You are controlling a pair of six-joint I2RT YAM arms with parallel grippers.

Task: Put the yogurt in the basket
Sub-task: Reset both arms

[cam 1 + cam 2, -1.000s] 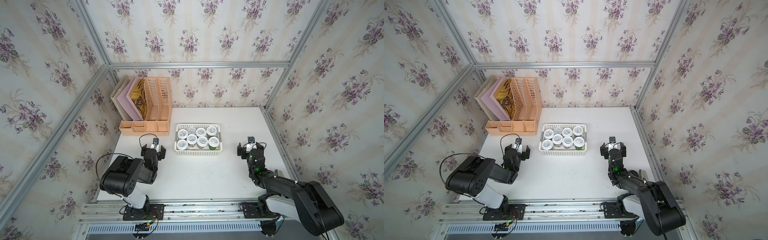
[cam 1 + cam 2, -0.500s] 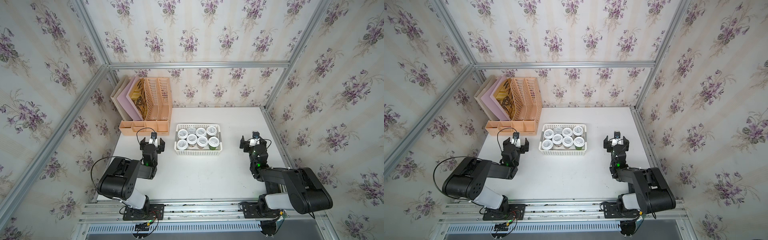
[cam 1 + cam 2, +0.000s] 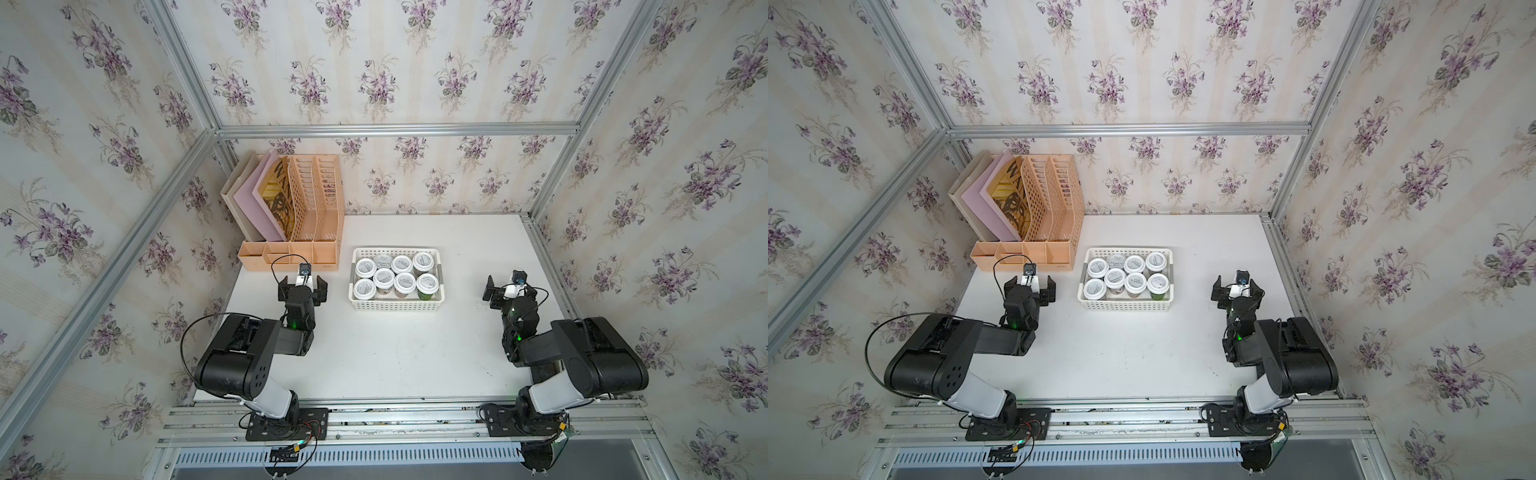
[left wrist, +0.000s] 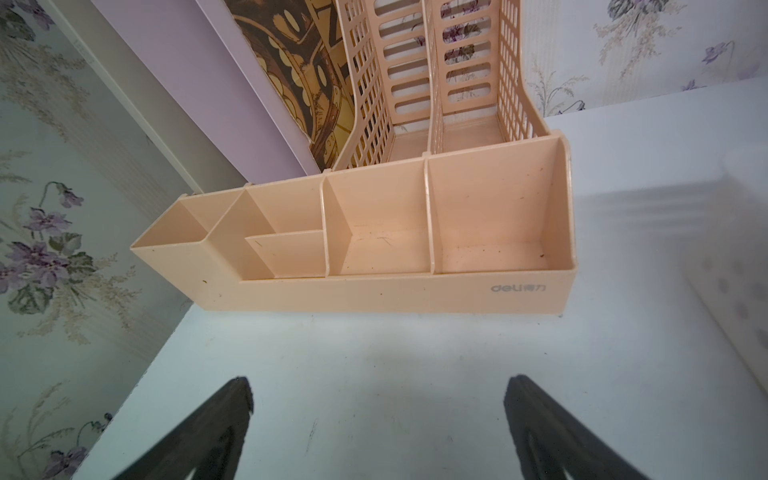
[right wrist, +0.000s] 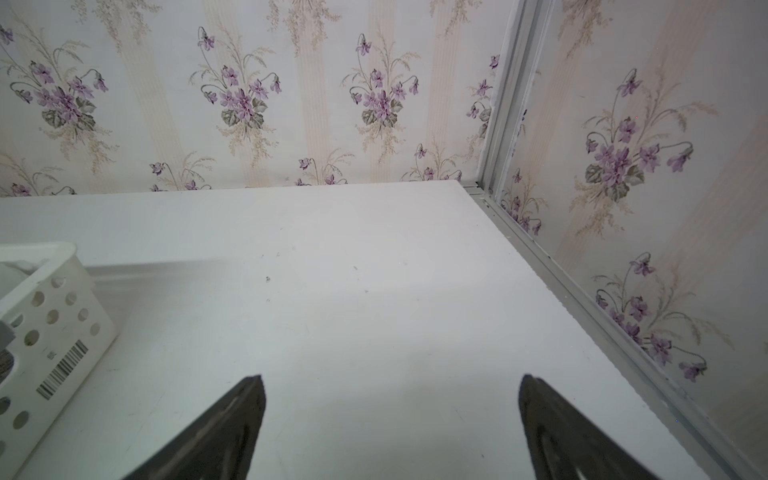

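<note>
Eight yogurt cups [image 3: 383, 278] sit inside the basket [image 3: 397, 306], packed in two rows of four with their white lids facing up. Both top views show the same packing, and in a top view the yogurt cups [image 3: 1115, 278] fill most of the basket [image 3: 1126, 306], lid rims close together or touching. The basket stands on the white table [image 3: 395, 357], about midway between my two arms and just beside the front corner of the peach file organizer [image 3: 307, 208].

My left gripper [image 3: 302, 286] hangs low over the table on the left of the basket, apart from it, with nothing between its fingers. From the left wrist, my left gripper [image 4: 378, 382] has its two dark fingers spread wide over bare tabletop and points at the file organizer [image 4: 415, 286], whose low front trays hold nothing. Behind those trays lean a pink folder [image 4: 216, 83] and a brown-and-gold patterned cover [image 4: 307, 70].

My right gripper [image 3: 509, 291] is on the other side of the basket, well clear of it, and also holds nothing. From the right wrist, my right gripper [image 5: 391, 378] is spread just as wide over the bare table. One perforated corner of the basket [image 5: 54, 316], with a barcode sticker [image 5: 62, 370], shows at the frame's edge.

No cup lies on the table outside the basket.
</note>
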